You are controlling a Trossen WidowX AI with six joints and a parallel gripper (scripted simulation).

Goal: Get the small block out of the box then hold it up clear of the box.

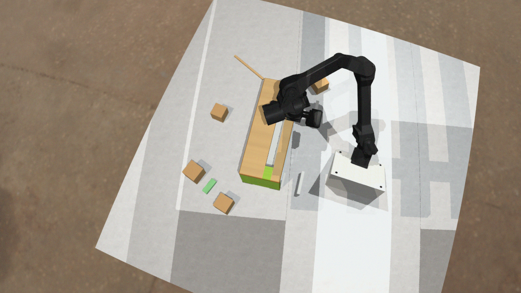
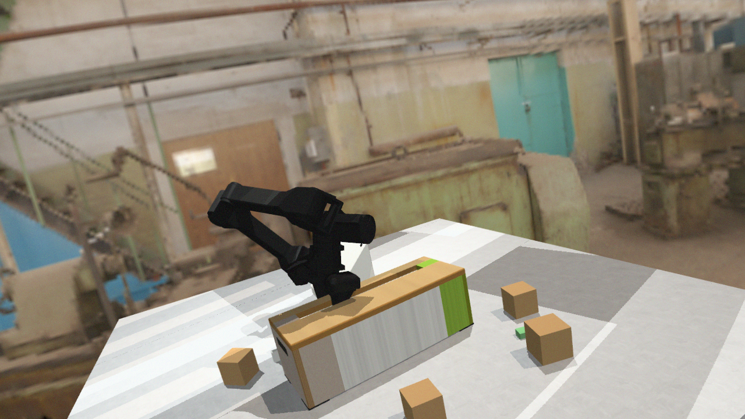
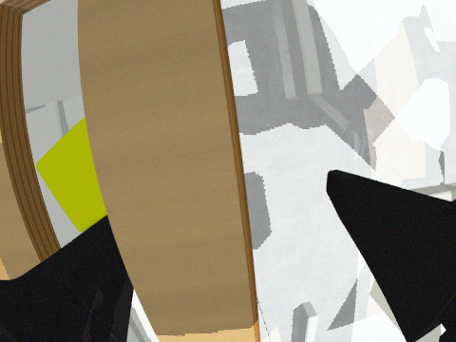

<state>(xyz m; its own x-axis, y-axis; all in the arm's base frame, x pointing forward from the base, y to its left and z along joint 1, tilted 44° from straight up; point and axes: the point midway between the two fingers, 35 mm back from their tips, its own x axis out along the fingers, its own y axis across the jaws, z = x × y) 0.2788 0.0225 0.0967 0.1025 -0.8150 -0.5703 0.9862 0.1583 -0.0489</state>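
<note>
The box [image 1: 251,145] [image 2: 396,289] [image 3: 161,142] has a wooden top with a long slot and a bright green band at one end. The small yellow block [image 3: 68,176] shows through the slot in the wrist view; the top and exterior views do not show it. My gripper [image 1: 300,114] [image 2: 329,298] [image 3: 236,196] is open and straddles the wooden strip beside the slot. One finger reaches into the slot, close to the yellow block; whether they touch is unclear. The other finger is outside, on the clear-front side. The finger inside hides part of the block's surroundings, and the strip covers its right part.
Several brown cubes [image 1: 219,112] [image 2: 549,338] stand around the box. A green piece [image 1: 209,185] [image 2: 520,333] lies between two of them. A thin wooden stick [image 1: 248,66] extends from the far corner of the box. A pale bar [image 1: 300,183] lies between the box and my white base [image 1: 358,169].
</note>
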